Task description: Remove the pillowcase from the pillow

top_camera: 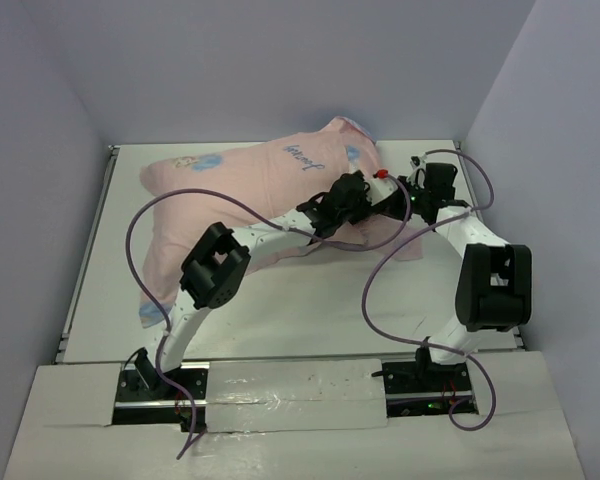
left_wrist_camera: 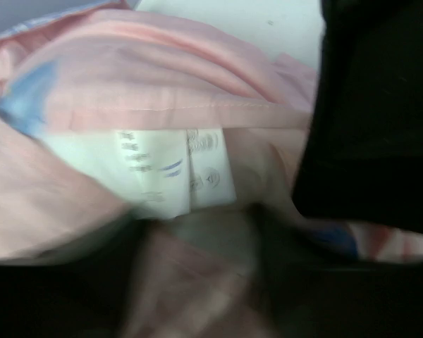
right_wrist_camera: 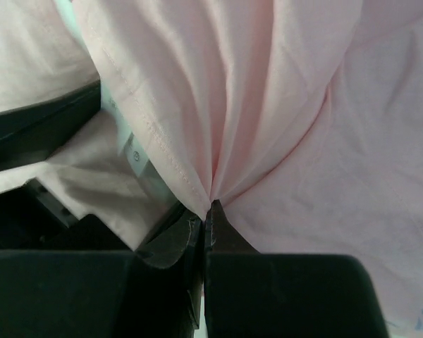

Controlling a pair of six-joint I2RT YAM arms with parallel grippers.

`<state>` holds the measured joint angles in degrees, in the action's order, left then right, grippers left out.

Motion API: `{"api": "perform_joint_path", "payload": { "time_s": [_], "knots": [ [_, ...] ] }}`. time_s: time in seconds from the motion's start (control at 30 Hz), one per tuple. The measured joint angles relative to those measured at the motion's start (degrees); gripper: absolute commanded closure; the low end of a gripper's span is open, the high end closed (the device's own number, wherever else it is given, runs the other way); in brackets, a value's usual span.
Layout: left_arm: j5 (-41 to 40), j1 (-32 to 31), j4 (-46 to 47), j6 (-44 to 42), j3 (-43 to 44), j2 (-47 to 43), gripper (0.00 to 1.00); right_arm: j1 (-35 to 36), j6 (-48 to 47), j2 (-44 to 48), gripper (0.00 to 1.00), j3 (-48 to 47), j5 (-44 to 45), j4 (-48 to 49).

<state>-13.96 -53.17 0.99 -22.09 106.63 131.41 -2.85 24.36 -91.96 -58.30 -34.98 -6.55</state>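
Note:
The pillowcase [top_camera: 250,185] lies pale pink side up across the back of the table, plump, with the pillow hidden inside it in the top view. My right gripper [top_camera: 408,192] is at its right end, and in the right wrist view it [right_wrist_camera: 210,205] is shut on a gathered pinch of the pink cloth [right_wrist_camera: 282,105]. My left gripper [top_camera: 348,198] is beside it at the same end. Its view is blurred: a pink hem [left_wrist_camera: 162,105], white care labels [left_wrist_camera: 176,169], and pink cloth between its dark fingers [left_wrist_camera: 211,282]. White fabric [right_wrist_camera: 70,169], perhaps the pillow, shows at the opening.
The white table [top_camera: 310,310] is boxed in by pale walls at the back and both sides. Purple cables [top_camera: 380,270] loop from both arms over the table's middle. The right gripper's black body [left_wrist_camera: 374,113] fills the right of the left wrist view.

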Motion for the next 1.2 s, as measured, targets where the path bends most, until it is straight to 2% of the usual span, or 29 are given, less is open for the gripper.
{"api": "perform_joint_path", "payload": {
  "time_s": [0.03, 0.07, 0.17, 0.33, 0.5, 0.63, 0.77, 0.97, 1.2],
  "knots": [
    [-0.33, 0.00, 0.48, 0.37, 0.00, 0.17, 0.88, 0.02, 0.04, 0.31, 1.00, 0.17, -0.46, 0.13],
    [-0.85, 0.09, 1.42, 0.22, 0.02, 0.48, 1.00, 0.17, 0.07, 0.83, 1.00, 0.50, -0.81, 0.17],
    [-3.85, 0.50, 4.68, 0.72, 0.00, 1.49, 1.00, 0.63, 0.22, 2.97, 1.00, 1.33, -1.46, 0.20],
    [-15.04, 0.37, 11.74, 2.56, 0.57, 2.23, 1.00, 0.87, 0.15, 5.75, 1.00, 1.38, 0.07, 1.29],
    [-23.30, 0.20, 14.29, 3.67, 1.42, -0.02, 1.00, 2.03, -0.07, 6.69, 1.00, 0.87, 7.91, 0.04],
    [-25.86, 0.39, 15.23, 4.13, -2.71, -7.10, 1.00, 2.49, 0.61, 6.80, 1.00, -0.55, 16.37, -2.14],
    [-24.09, 2.82, 12.74, 8.79, -10.80, -20.37, 1.00, 2.32, 2.08, 6.45, 1.00, -1.68, 18.84, -4.76],
    [-11.72, 8.74, 4.04, 23.74, -20.79, -38.97, 1.00, 3.63, 5.25, 4.07, 1.00, -5.88, 12.94, -2.32],
    [-4.98, 11.78, -1.49, 32.46, -30.82, -51.67, 1.00, 7.89, 7.48, -0.22, 1.00, -5.88, 6.80, -0.20]
  ]
}}
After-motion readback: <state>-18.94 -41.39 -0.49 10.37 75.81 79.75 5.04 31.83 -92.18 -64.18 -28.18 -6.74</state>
